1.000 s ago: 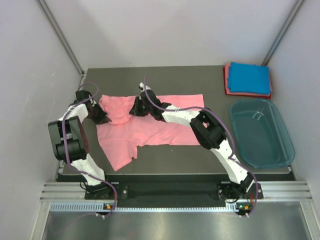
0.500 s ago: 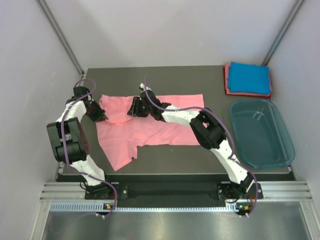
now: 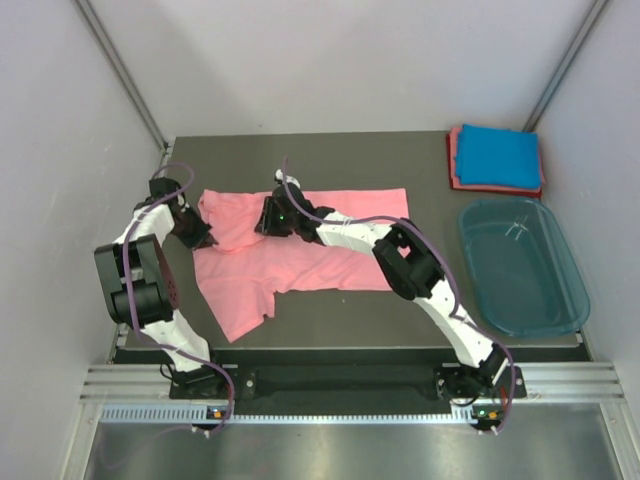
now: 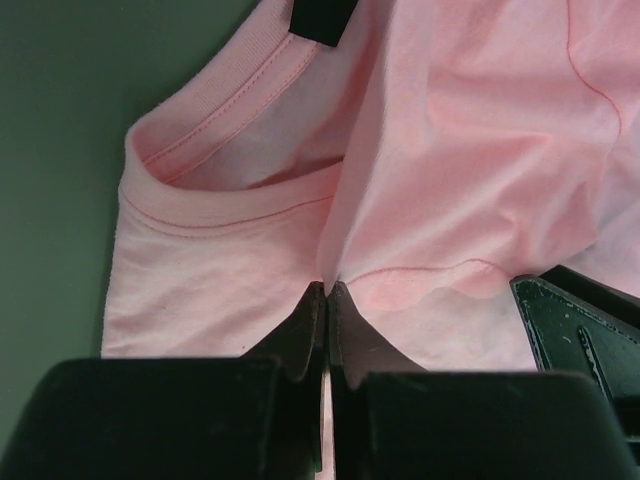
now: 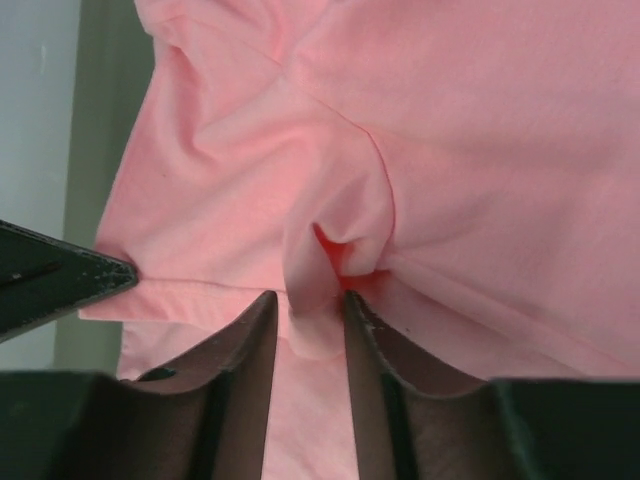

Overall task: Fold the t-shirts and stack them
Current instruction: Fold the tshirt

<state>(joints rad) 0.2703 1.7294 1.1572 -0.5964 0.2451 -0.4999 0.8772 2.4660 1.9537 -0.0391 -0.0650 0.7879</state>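
Pinching thin cloth ridge below collar (image 4: 220,213): left gripper (image 4: 326,295), tips pressed together. Right gripper (image 5: 310,305): jaws half spread astride raised fold; firm hold or not, cannot tell. Pink shirt (image 3: 320,255) spread on desk (image 3: 400,160), left of centre. Blue shirt (image 3: 498,157) folded atop red shirt (image 3: 455,178), far right corner. Risks: tip-only pinch slipping on lift; loose right hold dropping fold; uneven pull skewing crease; grippers near, could collide. Black tag (image 4: 318,18) at collar: no legible writing, no brand seen.
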